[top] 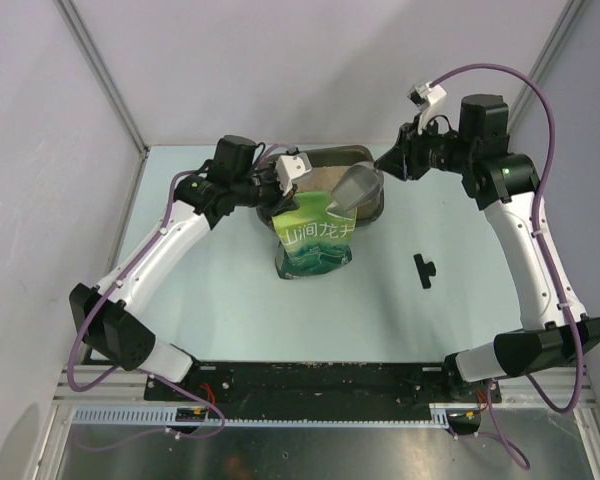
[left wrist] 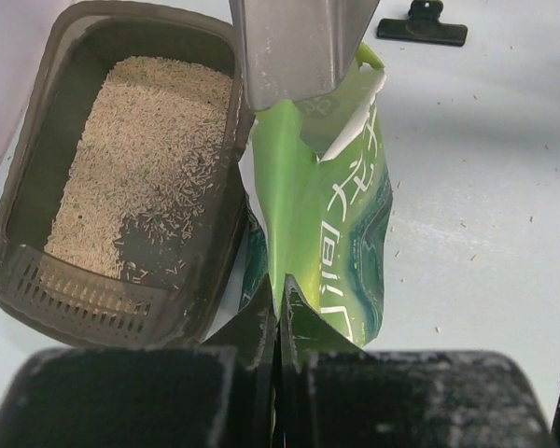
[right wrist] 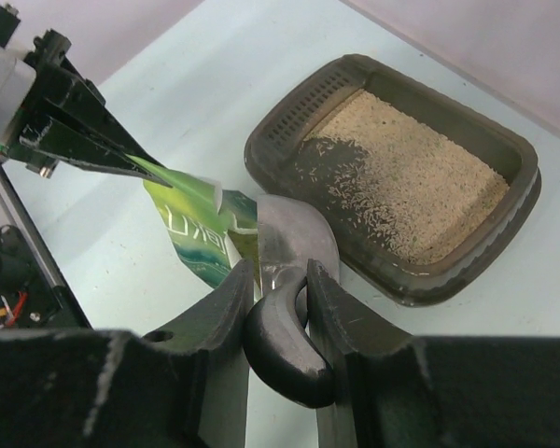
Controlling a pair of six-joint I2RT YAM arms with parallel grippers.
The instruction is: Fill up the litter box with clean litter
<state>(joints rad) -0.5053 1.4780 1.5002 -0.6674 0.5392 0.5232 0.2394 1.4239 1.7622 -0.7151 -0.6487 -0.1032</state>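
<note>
My left gripper (left wrist: 278, 291) is pinched shut on the top edge of the green bag (left wrist: 331, 215). My right gripper (right wrist: 280, 280) squeezes the handle of the metal scoop (right wrist: 294, 233), which is at the bag's open mouth. The litter box (right wrist: 294, 112) sits right beside the bag. Tan litter (right wrist: 420, 177) covers part of its floor.

The upright green bag (top: 315, 240) and the scoop (top: 358, 188) above it stand across the near side of the litter box (top: 345, 152). Right of them your bench (top: 280, 320) lies open, apart from one black clip (top: 423, 270).

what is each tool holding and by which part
Left tool pinches the green bag's top edge; right tool grips the metal scoop by its dark handle.
</note>
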